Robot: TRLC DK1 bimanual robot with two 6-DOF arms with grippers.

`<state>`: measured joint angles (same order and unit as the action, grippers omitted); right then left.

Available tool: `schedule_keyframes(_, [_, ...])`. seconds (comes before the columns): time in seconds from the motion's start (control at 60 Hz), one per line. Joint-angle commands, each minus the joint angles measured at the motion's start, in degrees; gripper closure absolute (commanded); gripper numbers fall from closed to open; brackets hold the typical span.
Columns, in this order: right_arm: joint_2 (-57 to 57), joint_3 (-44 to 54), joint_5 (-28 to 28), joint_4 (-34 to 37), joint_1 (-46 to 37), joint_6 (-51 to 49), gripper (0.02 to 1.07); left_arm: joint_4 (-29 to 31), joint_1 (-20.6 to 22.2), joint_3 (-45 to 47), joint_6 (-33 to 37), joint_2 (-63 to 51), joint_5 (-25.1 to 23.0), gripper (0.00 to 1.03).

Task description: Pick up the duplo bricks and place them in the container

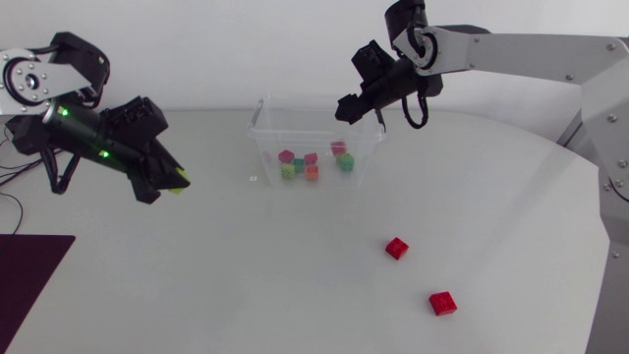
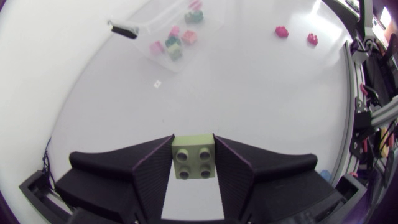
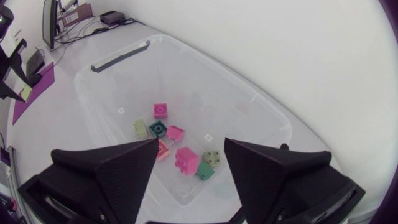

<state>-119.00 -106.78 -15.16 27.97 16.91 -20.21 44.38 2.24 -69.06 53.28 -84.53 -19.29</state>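
**A:** Which step is this?

**B:** Carrying. The left hand (image 2: 193,143) grips a pale green duplo brick (image 2: 193,159) between both fingers, above the worktop (image 1: 246,280) and well apart from the clear container (image 1: 259,138).

**A:** And the right hand (image 3: 191,144)?

**B:** Open and empty over the container, seemingly just above its rim.

**A:** Next?

**B:** I'd swing the left hand over the container and release. A red brick (image 1: 396,248) and a second red brick (image 1: 442,303) lie on the worktop.

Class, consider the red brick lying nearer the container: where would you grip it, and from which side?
Probably from straight above, pinching two opposite side walls of the red brick. It lies flat on the table, skewed, so turn the wrist to match; nothing crowds it.
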Motion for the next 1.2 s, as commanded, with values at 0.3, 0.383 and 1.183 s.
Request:
schedule_keyframes(0.3, [15.1, 12.8, 2.2, 1.0, -1.3, 1.1, 0.07, -8.2, 8.0, -20.9, -17.1, -14.3, -5.1, 0.73])
schedule_keyframes(0.383, [18.8, 17.2, 2.4, 1.0, -1.6, 0.8, 0.07, -9.2, 9.3, -24.2, -18.9, -16.7, -5.1, 0.73])
schedule_keyframes(1.183, [33.6, 54.3, 9.4, 2.4, 0.1, -4.5, 0.07, 7.0, 15.2, -56.6, -23.3, -42.6, 0.8, 0.05])
